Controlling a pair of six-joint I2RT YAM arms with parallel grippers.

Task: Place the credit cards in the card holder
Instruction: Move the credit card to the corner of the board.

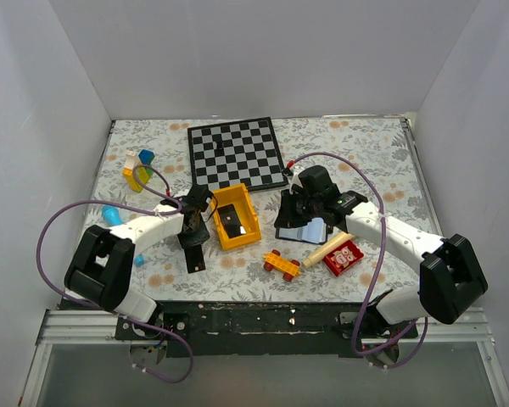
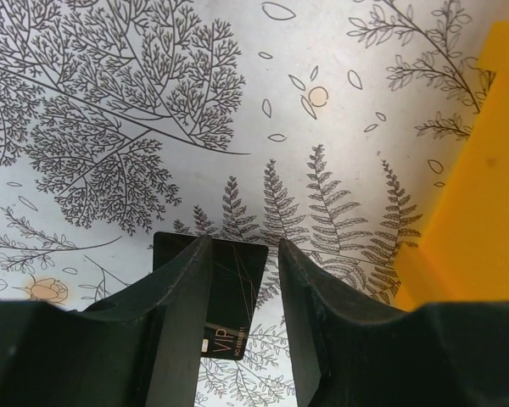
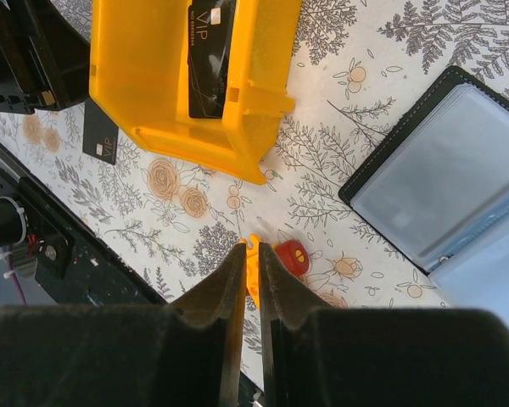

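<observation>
One black credit card (image 2: 234, 292) with "VIP" lettering lies flat on the floral tablecloth; it also shows in the top view (image 1: 196, 258) and the right wrist view (image 3: 100, 136). My left gripper (image 2: 244, 248) hovers over it, open and empty, and its left finger hides part of the card. A second black card (image 3: 210, 51) lies inside the yellow bin (image 1: 237, 217). The card holder (image 1: 310, 231) lies open, blue-grey side up, also in the right wrist view (image 3: 454, 174). My right gripper (image 3: 251, 251) is shut and empty, raised near the holder.
A chessboard (image 1: 236, 153) lies at the back. A yellow and red toy car (image 1: 281, 263), a wooden cylinder (image 1: 327, 249) and a red box (image 1: 344, 257) lie in front of the holder. Coloured toys (image 1: 138, 169) and a blue piece (image 1: 111, 214) are at the left.
</observation>
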